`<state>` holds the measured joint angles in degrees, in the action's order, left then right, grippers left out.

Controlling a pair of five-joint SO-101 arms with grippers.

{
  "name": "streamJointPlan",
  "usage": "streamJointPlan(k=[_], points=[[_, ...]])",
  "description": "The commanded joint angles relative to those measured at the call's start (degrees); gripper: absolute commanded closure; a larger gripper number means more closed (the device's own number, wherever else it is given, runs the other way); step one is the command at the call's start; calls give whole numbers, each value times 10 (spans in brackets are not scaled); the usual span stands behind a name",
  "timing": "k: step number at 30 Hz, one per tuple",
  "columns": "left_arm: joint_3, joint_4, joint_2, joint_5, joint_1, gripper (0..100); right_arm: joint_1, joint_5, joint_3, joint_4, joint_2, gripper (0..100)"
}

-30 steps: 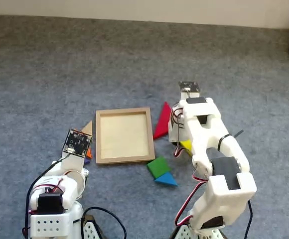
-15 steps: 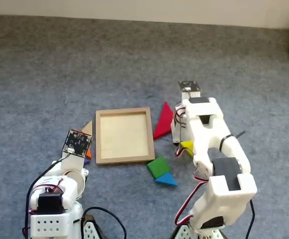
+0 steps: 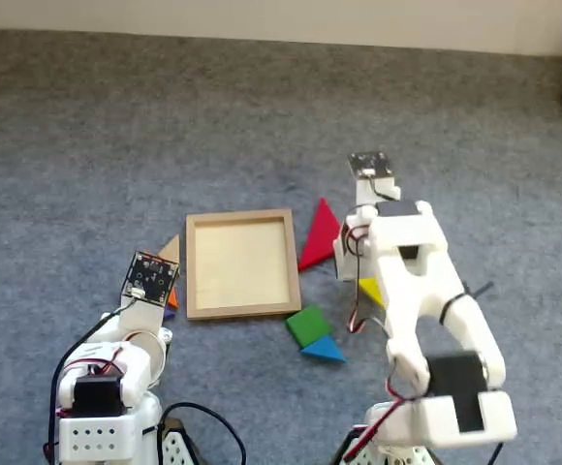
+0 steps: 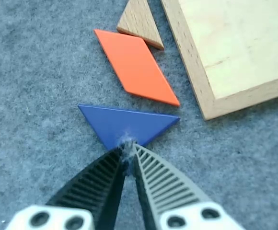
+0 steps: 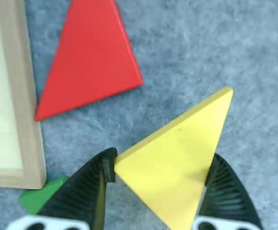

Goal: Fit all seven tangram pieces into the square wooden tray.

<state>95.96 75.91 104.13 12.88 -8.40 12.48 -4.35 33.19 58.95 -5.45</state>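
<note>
Barely begun, judging by the square wooden tray (image 3: 240,215) at the middle of the high view: bare inside, not one piece seated, all seven left to place. Just right of the tray, lower tip against its right rim, the large red triangle (image 3: 317,237); lower right of that, half under the right arm, the yellow triangle (image 3: 367,288). Clamped across two edges of that yellow triangle, the right hand (image 5: 160,163), one black finger on either side in the right wrist view; piece apparently raised off the grey carpeted table (image 3: 116,126), though hard to be sure from these angles. Below the tray's lower right corner, the green square (image 3: 307,325) with the light blue triangle (image 3: 324,349) touching it. Left of the tray, at the top of the left wrist view, the plain wooden triangle (image 4: 139,21), the orange parallelogram (image 4: 136,67) just below, and the dark blue triangle (image 4: 129,124) lower again. Closed, the left hand (image 4: 128,148), tips together right at the dark blue triangle's near corner; cannot tell whether nipping that corner or merely resting against it. Largely hidden in the high view: those three left-side pieces beneath the left arm. Cut off in the right wrist view: the green square, down to a corner at the lower left edge.
</note>
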Motion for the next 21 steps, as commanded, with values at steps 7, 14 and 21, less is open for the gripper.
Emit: streamJointPlan(k=[7,14,21], points=[[12,3,2,-3,-6,991,42,-6,38,-28,-140,841],[12,3,2,-3,-6,991,118,-1,33,-31,-189,841],[12,3,2,-3,-6,991,194,-1,36,-138,-189,843]])
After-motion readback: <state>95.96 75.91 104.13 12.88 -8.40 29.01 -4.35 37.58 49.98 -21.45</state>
